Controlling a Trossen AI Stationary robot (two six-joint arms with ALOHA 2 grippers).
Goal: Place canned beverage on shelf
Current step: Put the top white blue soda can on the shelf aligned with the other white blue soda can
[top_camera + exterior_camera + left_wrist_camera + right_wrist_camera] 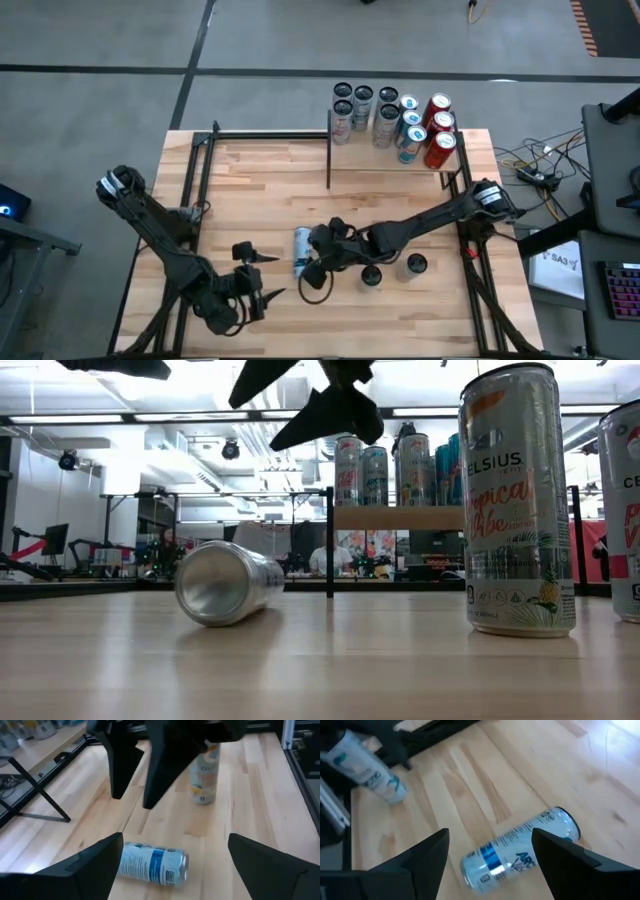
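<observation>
A white-and-blue canned beverage [301, 250] lies on its side on the plank table, also seen in the low view [225, 582]. My right gripper [490, 832] hangs open above it, fingers slanting down, clear of the can [520, 850]. My left gripper [175, 840] is open too, raised to the left of and nearer than the can [152, 864], and holds nothing. The shelf [400, 518] stands at the table's far right and carries several upright cans [395, 115].
Two cans stand upright on the table, right of the lying one [371, 273] [417, 265]; the closer one looms large in the low view [515, 500]. Another can shows at the edge of the right wrist view [367, 767]. Black frame rails run along both table sides [195, 190].
</observation>
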